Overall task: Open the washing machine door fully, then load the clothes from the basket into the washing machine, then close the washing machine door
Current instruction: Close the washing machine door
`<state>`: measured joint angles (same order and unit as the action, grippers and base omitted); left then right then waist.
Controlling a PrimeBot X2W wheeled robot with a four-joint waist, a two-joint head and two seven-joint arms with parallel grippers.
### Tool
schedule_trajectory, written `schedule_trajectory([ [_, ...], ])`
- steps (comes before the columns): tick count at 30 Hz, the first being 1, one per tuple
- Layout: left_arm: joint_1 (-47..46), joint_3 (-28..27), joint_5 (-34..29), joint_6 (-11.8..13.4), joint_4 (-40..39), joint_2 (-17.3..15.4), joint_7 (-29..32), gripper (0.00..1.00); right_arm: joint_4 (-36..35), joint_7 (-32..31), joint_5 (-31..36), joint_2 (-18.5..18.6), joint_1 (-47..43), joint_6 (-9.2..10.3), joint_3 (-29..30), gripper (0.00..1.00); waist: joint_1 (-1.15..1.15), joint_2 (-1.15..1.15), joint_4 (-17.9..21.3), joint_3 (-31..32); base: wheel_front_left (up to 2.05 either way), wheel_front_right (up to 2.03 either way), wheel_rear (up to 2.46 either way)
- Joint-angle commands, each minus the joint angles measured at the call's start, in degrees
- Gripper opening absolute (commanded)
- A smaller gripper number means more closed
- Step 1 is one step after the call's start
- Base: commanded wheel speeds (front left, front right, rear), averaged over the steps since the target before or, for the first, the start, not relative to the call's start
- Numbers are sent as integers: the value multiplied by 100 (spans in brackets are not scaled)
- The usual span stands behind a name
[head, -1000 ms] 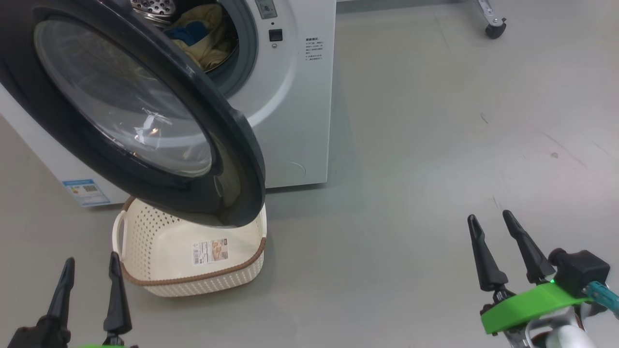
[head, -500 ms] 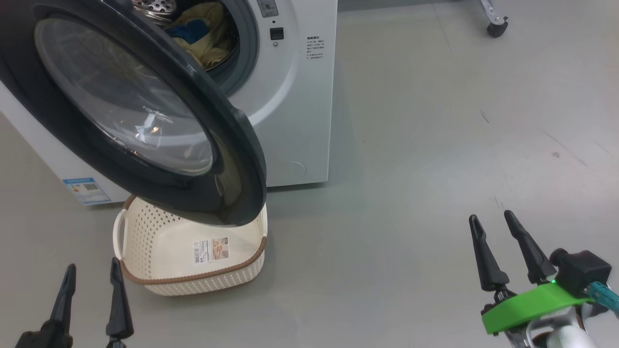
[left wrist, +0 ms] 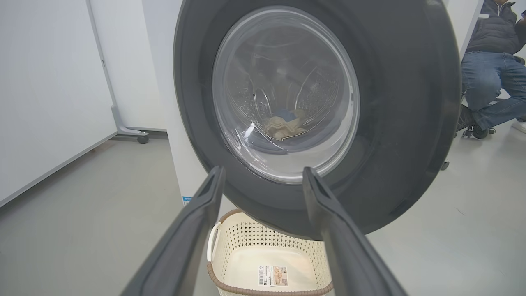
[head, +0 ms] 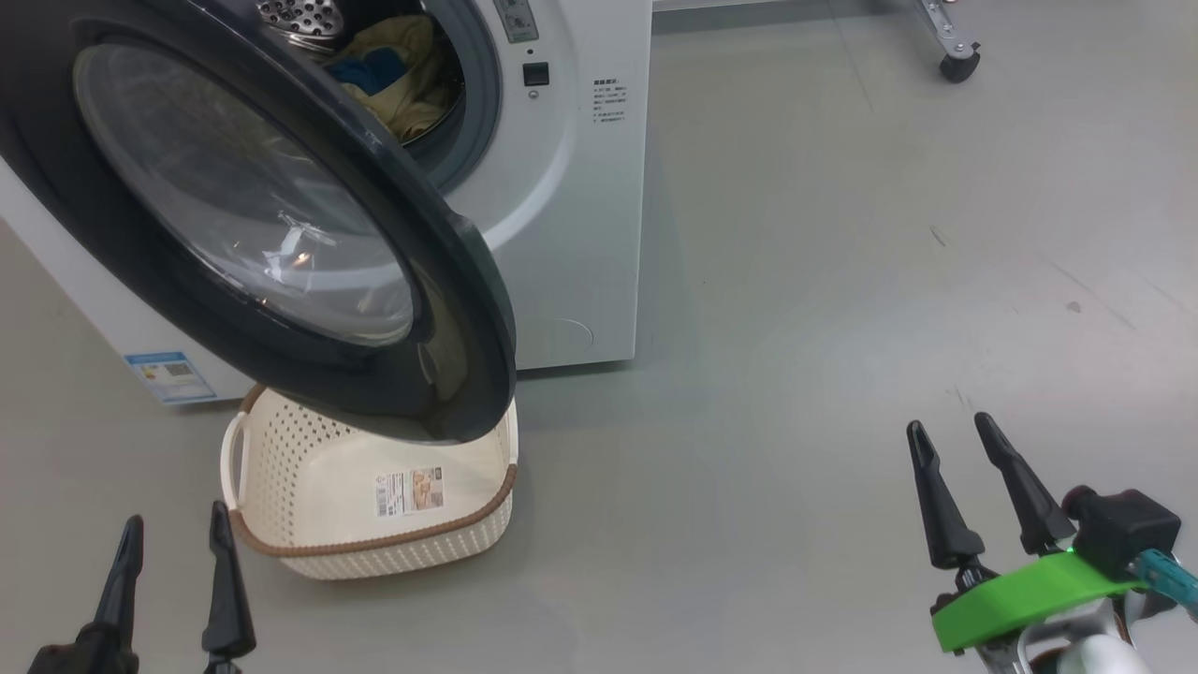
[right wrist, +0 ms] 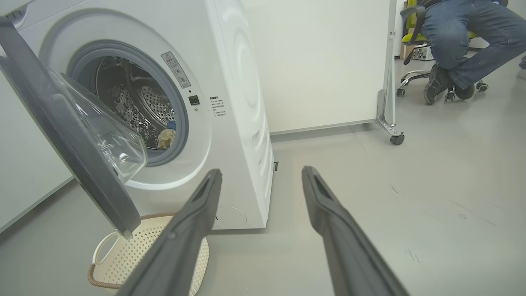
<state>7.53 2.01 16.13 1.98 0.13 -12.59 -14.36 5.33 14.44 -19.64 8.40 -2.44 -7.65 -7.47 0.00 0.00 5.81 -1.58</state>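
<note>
Lower in the head view than a second ago, the left gripper [head: 177,513] sits at the bottom left corner. The whole picture has also drifted down a little, so part of that change is the camera's own. The right gripper [head: 948,421], on its bright green mount, holds much the same spot at the lower right. Both pairs of long dark fingers stand spread wide with nothing between them, above the bare grey floor [head: 796,281].

The large round washing machine door [head: 253,206], with its glossy black rim and bulging clear glass centre, stands partly swung out from the big white front-loading washing machine [head: 571,206]. Its lower edge overhangs the small cream perforated plastic basket [head: 402,552] with the brown rim, which sits on the floor against the machine's front. Whether the rim touches the basket is hard to tell; in the right wrist view it seems to hang just above it. A label sticker [head: 409,490] shows on the basket's floor.

The soft pale yellow clothes [head: 398,65] lie inside the steel drum, with a small blue piece [head: 370,65] among them. A seated person's legs in jeans [right wrist: 460,41] show well beyond the machine.
</note>
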Motion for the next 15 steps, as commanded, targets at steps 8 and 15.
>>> schedule_trajectory([
  [8,-135,-307,-90,-77,-90,2,-63,100,-135,56,45,78,52,16,-92,100,0,0,-5,9,0,0,0],
  [15,-143,-364,-134,-116,-61,57,-63,100,-135,56,66,84,70,16,-83,45,0,0,-11,-17,0,0,0],
])
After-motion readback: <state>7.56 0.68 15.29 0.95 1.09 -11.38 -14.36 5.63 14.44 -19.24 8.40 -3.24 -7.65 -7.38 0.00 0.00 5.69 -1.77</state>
